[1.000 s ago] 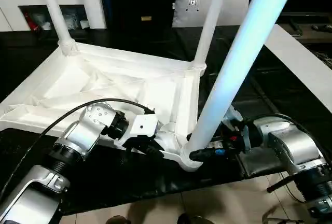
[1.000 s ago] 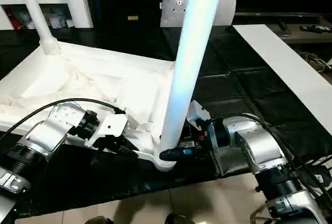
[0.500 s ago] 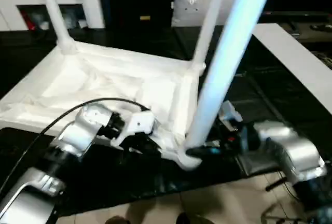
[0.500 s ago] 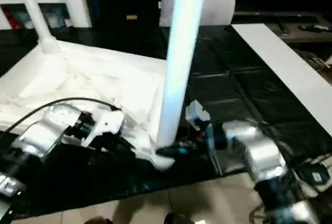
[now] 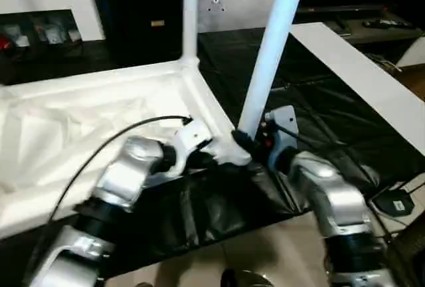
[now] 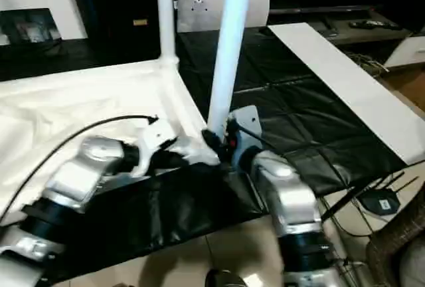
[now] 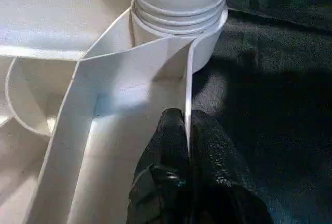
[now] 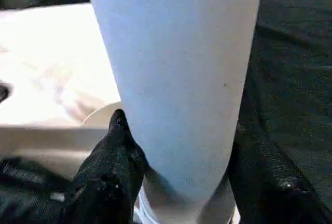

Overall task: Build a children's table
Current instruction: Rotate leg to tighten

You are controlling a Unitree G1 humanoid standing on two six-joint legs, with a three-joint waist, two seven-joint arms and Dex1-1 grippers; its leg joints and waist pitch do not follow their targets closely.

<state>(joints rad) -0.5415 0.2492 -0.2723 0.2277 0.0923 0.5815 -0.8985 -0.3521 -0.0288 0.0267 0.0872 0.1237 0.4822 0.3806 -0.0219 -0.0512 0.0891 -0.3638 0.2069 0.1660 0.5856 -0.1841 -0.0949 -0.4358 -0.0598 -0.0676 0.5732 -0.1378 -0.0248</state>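
The table top lies upside down on a black mat, its ribbed underside facing up. Three legs stand upright in its corner sockets: two far legs at the back corners and a near leg in the socket closest to the robot. A bare white strip of the work table shows to the right of the mat, and a cushion with a small label, too small to read, leans behind the legs.

The right gripper has its two fingers pressed to either side of the near leg, low down by the socket. The left gripper pinches the thin upright rim wall of the top just beside that socket, one finger on each face; this wrist view also shows ringed ridges at the foot of the leg.
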